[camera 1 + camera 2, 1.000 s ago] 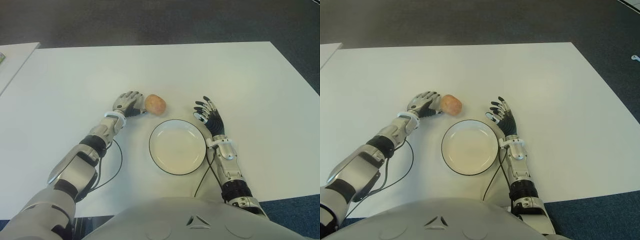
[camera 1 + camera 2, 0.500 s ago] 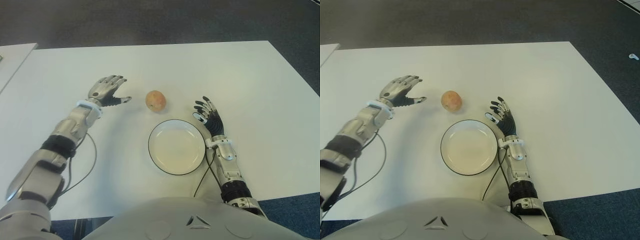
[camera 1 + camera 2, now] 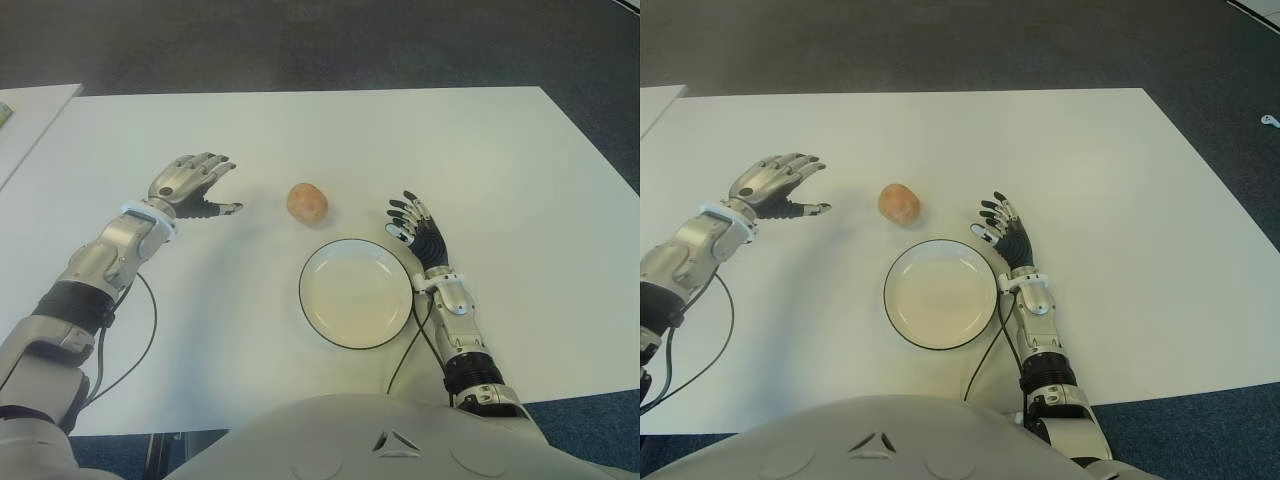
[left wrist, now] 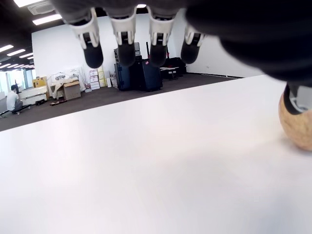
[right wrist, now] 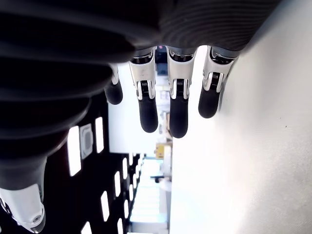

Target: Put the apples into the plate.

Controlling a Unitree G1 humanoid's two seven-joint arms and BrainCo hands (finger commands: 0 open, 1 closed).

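One reddish-yellow apple [image 3: 307, 202] lies on the white table [image 3: 330, 130], just beyond the far-left rim of a white plate [image 3: 355, 293] with a dark edge. The plate holds nothing. My left hand [image 3: 193, 186] hovers well to the left of the apple, fingers spread and holding nothing. In the left wrist view the apple [image 4: 297, 127] shows at the frame's edge, apart from the fingers [image 4: 126, 36]. My right hand [image 3: 416, 228] shows beside the plate's right rim, fingers extended and empty.
A second white table's corner [image 3: 25, 115] shows at the far left. A black cable [image 3: 412, 350] runs from the right wrist past the plate's near-right rim. Another cable [image 3: 125, 345] hangs from my left forearm. Dark carpet [image 3: 300, 45] lies beyond the table.
My left hand has let go of the apple's side and drawn away to the left, rising as it went. The apple has rolled slightly away from the plate. The right hand has stayed put.
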